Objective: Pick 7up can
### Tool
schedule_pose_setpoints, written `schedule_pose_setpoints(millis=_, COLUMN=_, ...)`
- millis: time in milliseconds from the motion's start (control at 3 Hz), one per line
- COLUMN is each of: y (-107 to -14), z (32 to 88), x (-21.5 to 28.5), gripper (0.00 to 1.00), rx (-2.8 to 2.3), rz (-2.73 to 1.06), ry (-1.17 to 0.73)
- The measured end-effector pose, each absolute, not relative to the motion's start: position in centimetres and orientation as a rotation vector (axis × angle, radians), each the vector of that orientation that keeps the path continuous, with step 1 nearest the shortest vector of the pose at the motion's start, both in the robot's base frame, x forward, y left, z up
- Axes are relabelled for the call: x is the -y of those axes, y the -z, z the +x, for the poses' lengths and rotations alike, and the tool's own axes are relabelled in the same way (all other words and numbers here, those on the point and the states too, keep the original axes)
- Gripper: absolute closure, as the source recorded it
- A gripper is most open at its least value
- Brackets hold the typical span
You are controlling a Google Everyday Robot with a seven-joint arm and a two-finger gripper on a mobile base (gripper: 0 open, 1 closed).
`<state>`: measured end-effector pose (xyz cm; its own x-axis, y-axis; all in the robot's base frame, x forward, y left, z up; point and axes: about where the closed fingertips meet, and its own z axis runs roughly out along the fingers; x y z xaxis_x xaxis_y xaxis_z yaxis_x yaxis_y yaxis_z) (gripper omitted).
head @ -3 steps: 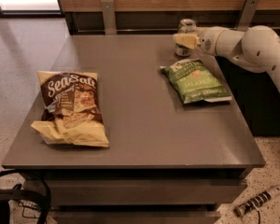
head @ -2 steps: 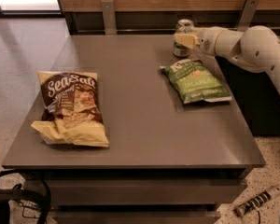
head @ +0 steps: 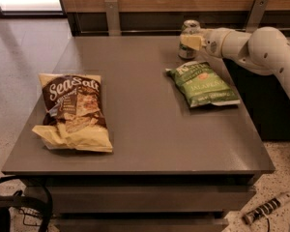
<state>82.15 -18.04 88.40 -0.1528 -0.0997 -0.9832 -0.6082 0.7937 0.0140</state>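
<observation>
The 7up can (head: pixel 189 27) stands upright at the far edge of the grey table (head: pixel 145 129), right of the middle. It is small, with a silver top and a pale green body. My gripper (head: pixel 189 42) reaches in from the right on a white arm (head: pixel 261 47) and is closed around the can's middle. One pale yellow finger (head: pixel 191 41) lies across the can's front. The can's bottom rests on the table. The can's middle is hidden by the gripper.
A flat green jalapeno chip bag (head: pixel 204 83) lies just in front of the can. A brown Sea Salt chip bag (head: pixel 73 111) lies at the left. A wooden wall with metal brackets (head: pixel 112 14) runs behind the table. A dark cabinet (head: pixel 270 100) stands to the right.
</observation>
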Motion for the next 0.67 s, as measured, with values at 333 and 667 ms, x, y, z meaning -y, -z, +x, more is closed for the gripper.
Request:
schedule_pose_setpoints(millis=333, y=-88.6, z=82.2, x=17.5, gripper=1.0, rx=-1.682, rz=-0.572, ry=-0.506)
schedule_pose_setpoints(millis=667, y=-90.5, z=81.4, x=17.1, gripper=1.0, rx=-1.653, rz=-0.6, ry=-0.514)
